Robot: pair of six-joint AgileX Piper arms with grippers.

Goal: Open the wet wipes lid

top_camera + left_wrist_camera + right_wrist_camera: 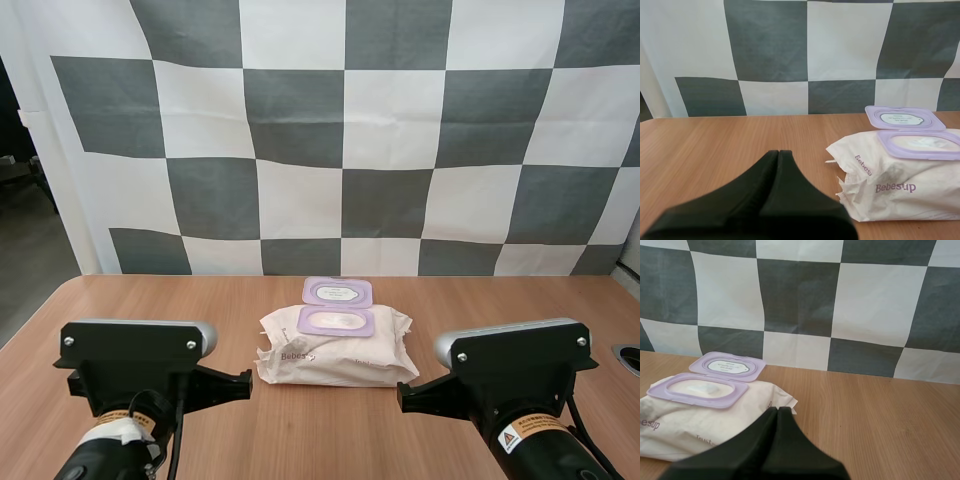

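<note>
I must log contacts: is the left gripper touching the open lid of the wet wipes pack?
Apart. The left wrist view shows the left gripper, shut on nothing, with bare table between its tips and the lid, flipped open behind the pack.

The pack of wet wipes (890,185) ran off the frame's edge in both wrist views, and the closed right gripper (777,411) hid its near corner. The print on the label of the open lid (337,291) was too small to read. A dark round thing (629,357) at the right rim of the table (150,310) was cut by the high view's edge, with too little showing to identify it.
</note>
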